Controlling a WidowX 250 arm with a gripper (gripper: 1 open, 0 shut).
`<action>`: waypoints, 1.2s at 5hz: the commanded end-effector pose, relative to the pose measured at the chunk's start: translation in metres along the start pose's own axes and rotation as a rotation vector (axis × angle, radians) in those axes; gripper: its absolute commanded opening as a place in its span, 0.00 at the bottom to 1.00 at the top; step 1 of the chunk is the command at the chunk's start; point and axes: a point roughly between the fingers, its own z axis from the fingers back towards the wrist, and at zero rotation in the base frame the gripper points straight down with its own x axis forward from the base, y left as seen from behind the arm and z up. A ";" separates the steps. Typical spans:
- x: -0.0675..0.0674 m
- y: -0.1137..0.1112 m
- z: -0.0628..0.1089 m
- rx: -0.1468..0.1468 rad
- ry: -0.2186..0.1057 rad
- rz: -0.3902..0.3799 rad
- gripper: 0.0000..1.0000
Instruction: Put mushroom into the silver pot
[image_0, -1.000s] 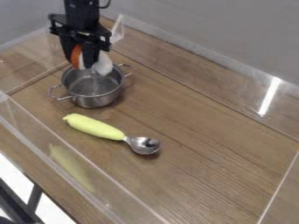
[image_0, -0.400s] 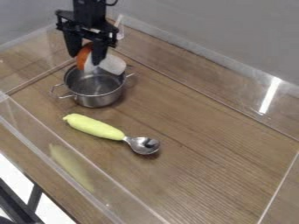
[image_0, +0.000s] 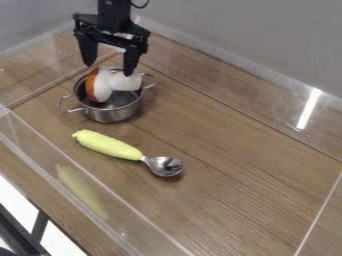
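The mushroom (image_0: 99, 85) lies tilted inside the silver pot (image_0: 107, 101), orange cap left, white stem right. Directly above it hangs the end effector (image_0: 112, 50), fingers spread wide, holding nothing. A yellow-handled spoon (image_0: 127, 153) rests on the tabletop (image_0: 227, 130) nearby.

A wooden table (image_0: 227, 150) carries the pot (image_0: 110, 104) near its far-left corner and a spoon (image_0: 128, 153) nearer.
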 end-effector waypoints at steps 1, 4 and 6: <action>0.006 -0.015 0.024 0.016 -0.046 0.011 1.00; 0.014 -0.041 0.039 0.010 -0.027 0.112 1.00; 0.013 -0.036 0.029 0.026 0.002 0.257 1.00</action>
